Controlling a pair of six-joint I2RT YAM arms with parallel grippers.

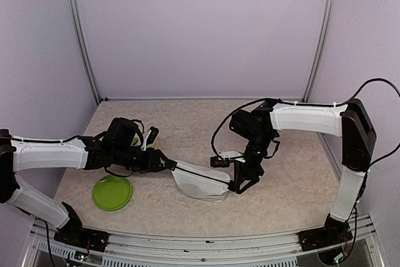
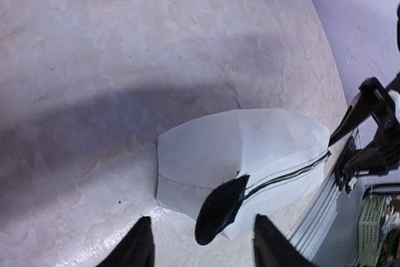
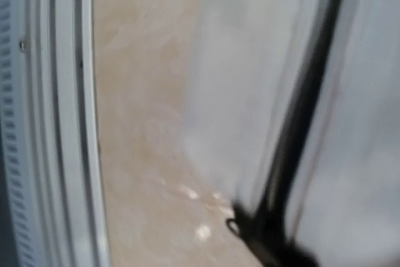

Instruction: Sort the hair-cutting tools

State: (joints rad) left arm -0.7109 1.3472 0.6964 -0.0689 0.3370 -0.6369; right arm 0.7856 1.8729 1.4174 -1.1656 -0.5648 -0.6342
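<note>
**Both grippers open at the ends of the white pouch**

The hair-cutting tools cannot be seen in any view. Whether they are inside the pouch cannot be told.

The white pouch (image 1: 200, 182) lies on the near middle of the beige, marbled table (image 1: 187, 117). It is soft and puffed up, and its fabric is plain and slightly creased. A dark zip (image 2: 287, 176) runs along it from left to right. At its left end is a rounded black tab (image 2: 219, 211), and the zip ends at that tab.

The left gripper (image 1: 167, 166) sits at the pouch's left end with its jaws apart. In the left wrist view its two black fingers (image 2: 142, 245) stand on either side of the tab with a gap on each side, so they grasp nothing.

The right gripper (image 1: 240, 186) is at the pouch's right end. Its jaws look spread, with the zip's far end between them. Whether they touch the fabric cannot be told. The right wrist view is blurred and shows white fabric, the dark line of the zip, a strip of table and the rail along its edge.

A round green plate (image 1: 112, 193) lies near the left front of the table, apart from the pouch.
</note>
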